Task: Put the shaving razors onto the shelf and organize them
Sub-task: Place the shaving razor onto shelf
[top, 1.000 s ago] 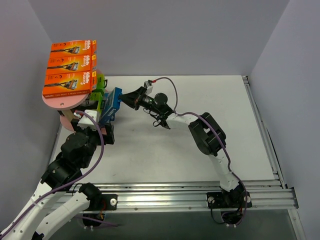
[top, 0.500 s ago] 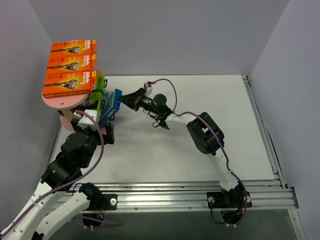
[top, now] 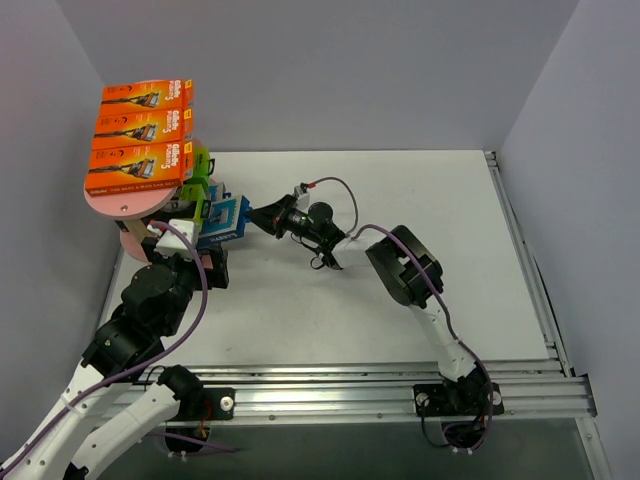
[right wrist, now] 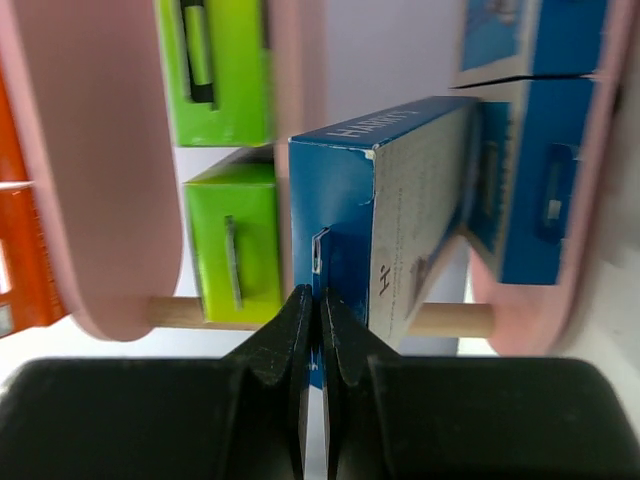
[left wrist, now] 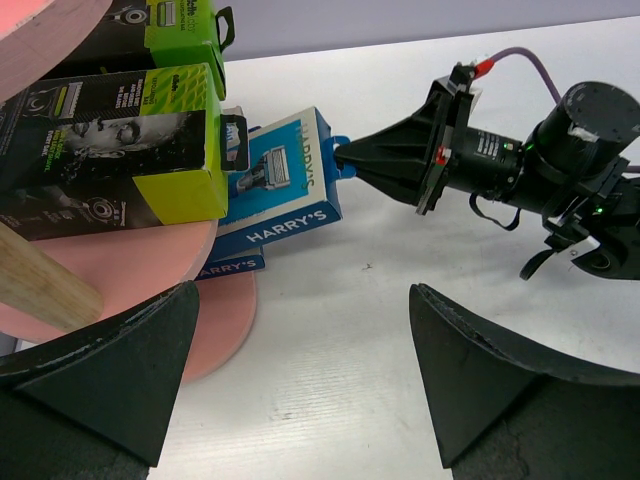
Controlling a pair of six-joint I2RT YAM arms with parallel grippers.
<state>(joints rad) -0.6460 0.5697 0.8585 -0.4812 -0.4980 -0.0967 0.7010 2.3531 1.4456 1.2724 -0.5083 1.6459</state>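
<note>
While shut against blue pack (left wrist: 285,175), right tool (right wrist: 318,300) beside shelf (top: 120,205); left tool (left wrist: 302,300) wide, empty.

Three razor packs (top: 138,140) atop the shelf (top: 112,207) at the table's (top: 420,190) far-left corner, more packs (left wrist: 112,150) on lower boards (left wrist: 140,262)

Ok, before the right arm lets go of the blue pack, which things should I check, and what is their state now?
1. Right gripper grip: ok, shut on the hang tab of the blue pack.
2. Blue pack seated on the shelf: cannot tell; it lies tilted over a second blue pack, and its inner end is hidden.
3. Room beside the lime green pack: cannot tell; the two look very close.
4. Left gripper: ok, open and empty.
5. Orange packs: ok, three in a row on the top board.
</note>
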